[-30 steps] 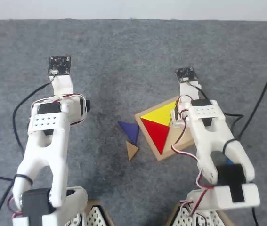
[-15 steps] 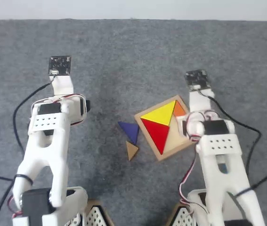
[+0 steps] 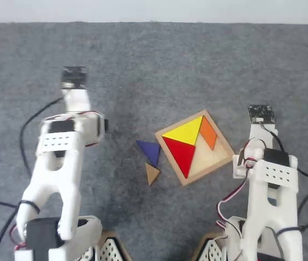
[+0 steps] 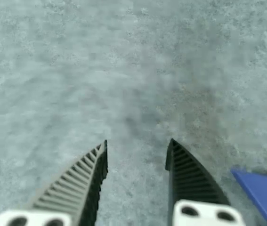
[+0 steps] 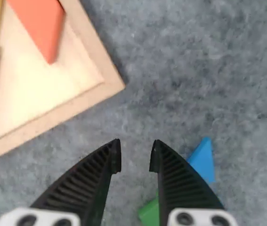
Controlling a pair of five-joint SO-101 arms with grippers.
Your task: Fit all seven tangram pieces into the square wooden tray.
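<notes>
Right gripper [image 5: 134, 157]: empty, jaws drawn to a narrow gap, low over the grey felt table [image 5: 208, 70]. A second ago it stood over the square wooden tray [image 5: 100, 52]. It has since backed off, and the orange parallelogram [image 5: 41, 26] now lies flat inside, against the large yellow triangle [image 3: 186, 133], which borders the red triangle [image 3: 182, 152]. Three pieces in by my count, four to go.

Close beside one finger, back toward the arm's base: a light blue triangle [image 5: 201, 160] and a green piece [image 5: 149, 212], the latter partly hidden. Likely next pick.

The tray's corner lies just ahead of the tips. Bare wood inside that corner leaves room for smaller pieces. The rim is raised, so I judge pieces must come in from above.

Left gripper [image 4: 135, 150]: empty, moderately open, just starting to move. Dark blue triangle [image 4: 262, 190] sits near one finger, on the tray side. Small tan triangle [image 3: 152, 174] is just beside it. Both are near the tray, apart from its edge. Open felt ahead.
</notes>
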